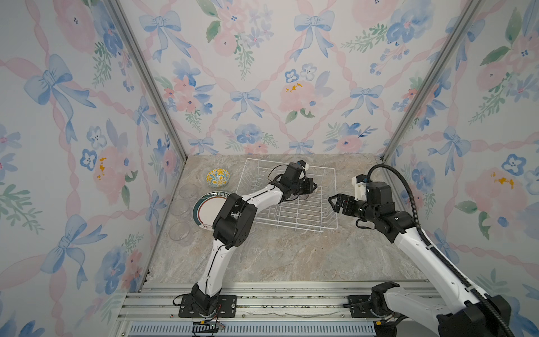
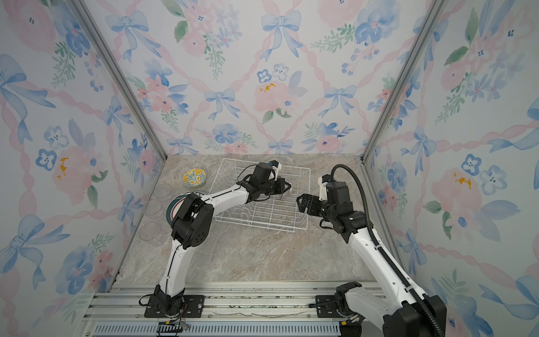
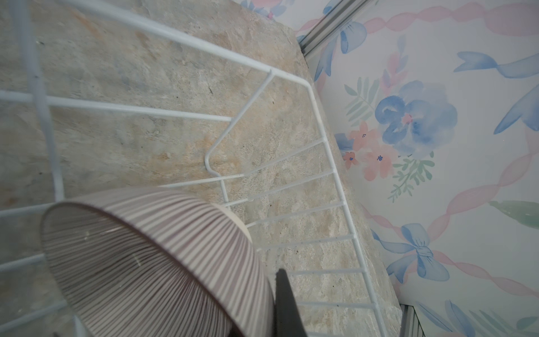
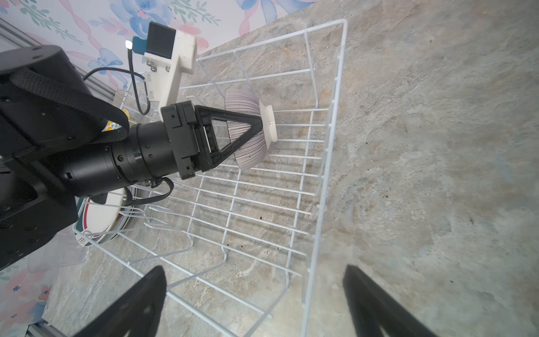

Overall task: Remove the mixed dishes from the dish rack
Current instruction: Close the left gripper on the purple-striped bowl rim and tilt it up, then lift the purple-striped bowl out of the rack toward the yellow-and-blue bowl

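Observation:
The white wire dish rack (image 1: 259, 160) (image 2: 236, 160) (image 4: 320, 204) sits at the back of the marble table. Inside it, a purple-striped bowl (image 4: 248, 137) (image 3: 145, 262) is tipped on its side, and my left gripper (image 1: 313, 186) (image 4: 259, 121) is shut on its rim. One of its fingers (image 3: 285, 306) lies against the bowl's outer wall. My right gripper (image 1: 332, 203) (image 2: 300, 202) (image 4: 253, 271) hangs open over the rack's right rim, holding nothing. Left of the rack on the table are a yellow-blue bowl (image 1: 218, 177), a green-and-red rimmed plate (image 1: 204, 210) and three clear glasses (image 1: 180, 230).
My left arm's elbow (image 1: 232, 221) hangs over the plate's right edge. Floral walls close in on the table at the left, back and right. An aluminium rail (image 1: 277, 294) runs along the front edge, and bare marble (image 1: 291, 256) lies in front of the rack.

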Available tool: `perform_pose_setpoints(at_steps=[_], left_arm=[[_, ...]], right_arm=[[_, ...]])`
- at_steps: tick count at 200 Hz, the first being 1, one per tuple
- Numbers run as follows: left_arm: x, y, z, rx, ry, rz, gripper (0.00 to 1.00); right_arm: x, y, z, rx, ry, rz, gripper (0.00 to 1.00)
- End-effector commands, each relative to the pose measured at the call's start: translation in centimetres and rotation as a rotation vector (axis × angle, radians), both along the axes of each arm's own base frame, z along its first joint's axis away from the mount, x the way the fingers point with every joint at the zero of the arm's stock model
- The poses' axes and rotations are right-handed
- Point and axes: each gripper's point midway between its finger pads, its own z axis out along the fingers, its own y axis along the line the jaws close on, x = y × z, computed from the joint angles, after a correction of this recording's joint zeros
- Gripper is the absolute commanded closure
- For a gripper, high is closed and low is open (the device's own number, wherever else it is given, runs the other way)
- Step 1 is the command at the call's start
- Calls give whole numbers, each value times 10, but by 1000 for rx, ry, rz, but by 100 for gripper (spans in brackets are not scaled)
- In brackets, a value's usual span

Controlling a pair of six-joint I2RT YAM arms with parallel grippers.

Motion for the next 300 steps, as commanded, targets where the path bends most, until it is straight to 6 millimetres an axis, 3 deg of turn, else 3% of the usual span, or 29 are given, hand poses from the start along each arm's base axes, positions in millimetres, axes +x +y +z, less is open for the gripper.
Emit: perform_pose_setpoints(at_steps=[1,57,102,156,204,255,300], left_arm=[[1,8,47,14,-115,14,100],[-3,28,75,78,-197,54,100],[-7,59,107,158,-273,131,100],[-5,120,125,218,-297,268,100],[-13,177,140,247,-312,387,100],[-15,237,155,260,-323,515,100],[-8,280,149,322,-294,615,100]], right_arm=[[1,-1,-1,10,-1,-6,3],[2,-3,-5,-5,1,-12,3],[6,-6,-16,-25,34,-24,3],[9,-6,-15,-27,29,-24,3],[16,-14,-34,-78,76,-54,3],[23,-8,-36,-58,80,-41,3],[28,-4,-37,-36,92,-34,3]])
